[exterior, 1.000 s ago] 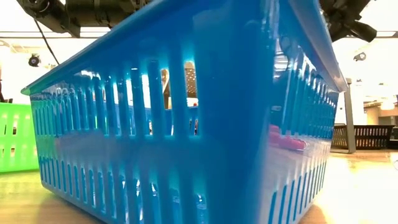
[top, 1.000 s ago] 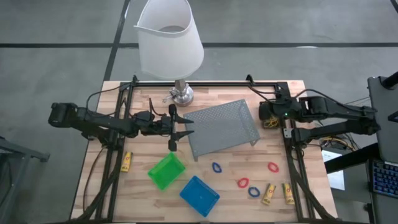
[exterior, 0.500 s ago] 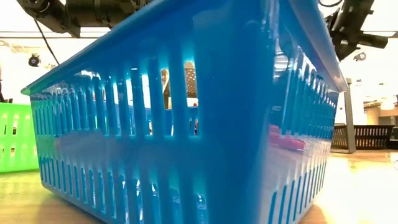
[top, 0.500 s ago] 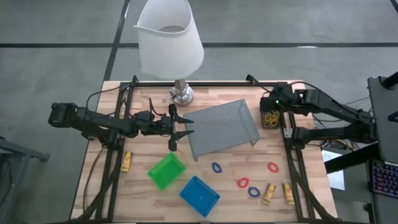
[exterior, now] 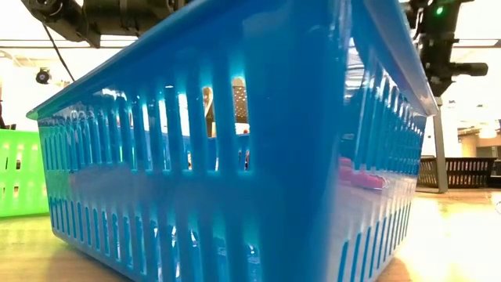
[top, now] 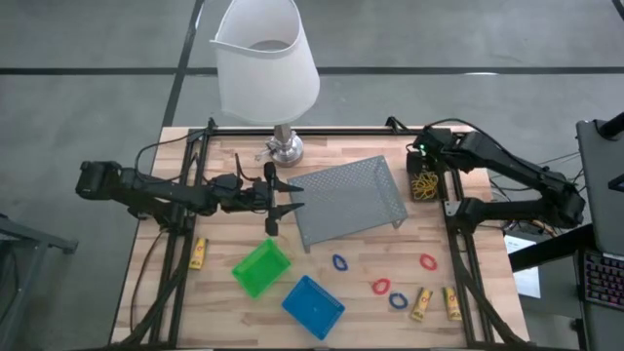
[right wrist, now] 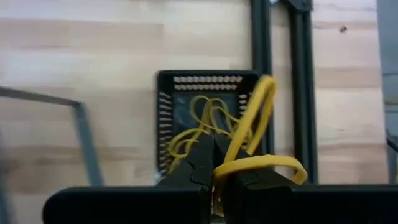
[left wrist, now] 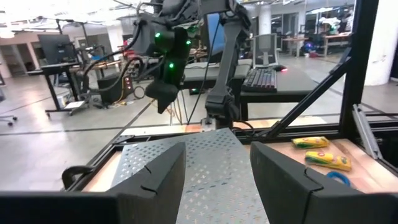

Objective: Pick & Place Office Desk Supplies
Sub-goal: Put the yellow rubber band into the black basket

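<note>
The step in hand was judged to be placement of a rubber band (right wrist: 258,134) into the black bin (right wrist: 208,78); the right end effector (right wrist: 214,163) was closed on the band, which looped out past the fingertips; more yellow bands lay inside that bin. The bin sat near the bench (top: 234,312) edge at 2 o'clock, just beside the grey mesh tray (top: 346,200). The next move would call for lowering over the bin and opening. The right arm reached in from 3 o'clock, its wrist pointing down over the bin; the left end effector (top: 276,200) waited at 9 o'clock of the tray, fingers (left wrist: 155,177) apart.
</note>
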Tool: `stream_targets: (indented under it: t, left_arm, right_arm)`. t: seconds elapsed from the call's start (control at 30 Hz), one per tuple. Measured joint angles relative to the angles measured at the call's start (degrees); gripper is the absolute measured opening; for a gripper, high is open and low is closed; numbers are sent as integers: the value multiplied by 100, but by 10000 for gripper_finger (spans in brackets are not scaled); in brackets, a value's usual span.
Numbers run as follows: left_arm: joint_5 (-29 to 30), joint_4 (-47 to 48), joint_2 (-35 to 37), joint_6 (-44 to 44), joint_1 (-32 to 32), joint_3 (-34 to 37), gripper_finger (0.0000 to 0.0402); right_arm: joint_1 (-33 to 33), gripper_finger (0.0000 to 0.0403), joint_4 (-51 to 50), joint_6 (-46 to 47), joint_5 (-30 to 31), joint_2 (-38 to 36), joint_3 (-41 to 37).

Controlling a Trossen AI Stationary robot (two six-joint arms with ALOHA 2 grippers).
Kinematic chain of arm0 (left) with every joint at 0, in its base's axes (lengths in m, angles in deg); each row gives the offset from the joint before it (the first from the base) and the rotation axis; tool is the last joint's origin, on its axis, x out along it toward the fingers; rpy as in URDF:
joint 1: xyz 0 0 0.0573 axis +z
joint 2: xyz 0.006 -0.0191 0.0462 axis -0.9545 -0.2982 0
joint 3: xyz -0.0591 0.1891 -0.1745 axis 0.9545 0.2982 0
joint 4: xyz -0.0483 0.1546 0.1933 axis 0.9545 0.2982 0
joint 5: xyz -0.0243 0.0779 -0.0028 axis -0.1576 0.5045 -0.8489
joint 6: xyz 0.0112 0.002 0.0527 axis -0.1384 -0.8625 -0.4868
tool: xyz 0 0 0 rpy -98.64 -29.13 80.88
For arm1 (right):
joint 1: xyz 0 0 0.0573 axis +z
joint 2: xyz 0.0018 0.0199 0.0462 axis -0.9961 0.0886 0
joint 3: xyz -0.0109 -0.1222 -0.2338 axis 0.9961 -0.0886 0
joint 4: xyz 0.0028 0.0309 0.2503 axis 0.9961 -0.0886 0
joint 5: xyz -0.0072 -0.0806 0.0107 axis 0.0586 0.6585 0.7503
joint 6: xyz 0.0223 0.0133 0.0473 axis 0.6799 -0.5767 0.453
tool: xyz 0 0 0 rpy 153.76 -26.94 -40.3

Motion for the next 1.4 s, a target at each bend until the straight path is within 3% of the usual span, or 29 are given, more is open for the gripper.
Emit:
stream_targets:
  t: [0.3,0.77,1.17,1.4]
  left_arm:
    - [96,28,0,0,4,0,184]
    - [96,38,0,2,13,0,184]
    - [96,76,0,4,13,0,184]
    - [96,113,0,22,13,0,184]
  right_arm:
    - [-621,8,749,-595,-933,543,-428]
    - [-1104,8,970,-885,-1013,1471,-816]
    - [-1108,9,1214,-1409,-1210,1925,-816]
    - [-1108,41,1240,-1504,-1142,1943,-816]
